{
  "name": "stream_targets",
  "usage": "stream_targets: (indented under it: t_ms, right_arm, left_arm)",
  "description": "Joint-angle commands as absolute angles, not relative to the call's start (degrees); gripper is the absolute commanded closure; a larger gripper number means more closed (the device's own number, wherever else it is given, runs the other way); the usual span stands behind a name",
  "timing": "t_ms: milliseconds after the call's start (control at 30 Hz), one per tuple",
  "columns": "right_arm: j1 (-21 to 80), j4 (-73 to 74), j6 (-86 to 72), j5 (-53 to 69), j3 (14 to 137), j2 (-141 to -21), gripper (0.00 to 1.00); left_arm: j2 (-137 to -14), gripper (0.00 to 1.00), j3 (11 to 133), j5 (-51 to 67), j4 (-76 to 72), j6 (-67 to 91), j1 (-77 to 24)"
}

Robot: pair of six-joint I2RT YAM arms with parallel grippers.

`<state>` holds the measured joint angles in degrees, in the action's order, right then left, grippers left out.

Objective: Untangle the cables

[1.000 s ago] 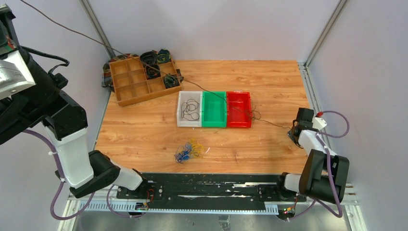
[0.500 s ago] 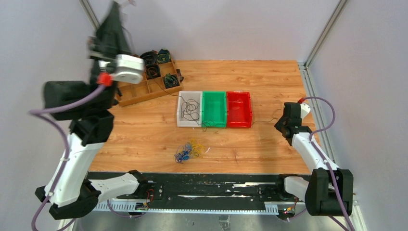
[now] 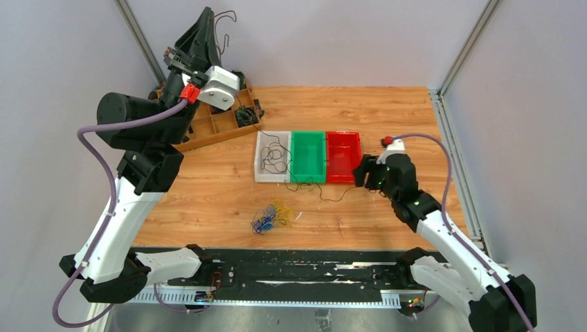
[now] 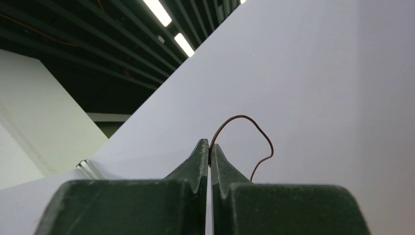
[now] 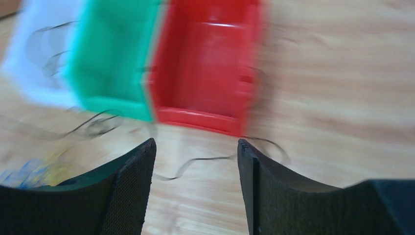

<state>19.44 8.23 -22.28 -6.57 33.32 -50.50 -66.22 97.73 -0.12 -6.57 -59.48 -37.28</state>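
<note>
Loosely, black cable point(image 3: 275, 158) lies coiled in the white bin point(image 3: 258, 166).

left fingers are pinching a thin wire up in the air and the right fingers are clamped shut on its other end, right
Not quite. The left fingers do pinch a thin wire up in the air, but the right fingers stand open, not clamped: the right wrist view shows the wire lying loose on the table beyond them.
</note>
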Motion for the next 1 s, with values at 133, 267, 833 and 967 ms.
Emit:
stream_targets:
  t_ms: [133,267,833,967]
  right_arm:
    - [37.4,-18.3,-9.3,13.0,35.7,-58.6,0.37]
    - [43.0,-21.2,-5.7,15.3,41.2,-70.3,0.37]
    - [50.0,-27.9,-8.3,17.4,49.2,-88.2,0.82]
    - [50.0,-28.6,-7.4,12.4,47.5,-84.3,0.99]
  left_arm:
    - [-66.1,1.00,99.5,0.4,-8.6,-59.3,-37.7]
    - [-65.5,0.99,98.8,0.1,-8.5,-59.5,-37.7]
    - [-61.0,1.00,93.7,-2.3,-6.6,-61.8,-37.7]
    - [-57.5,1.00,89.0,-4.9,-2.9,-60.5,-37.7]
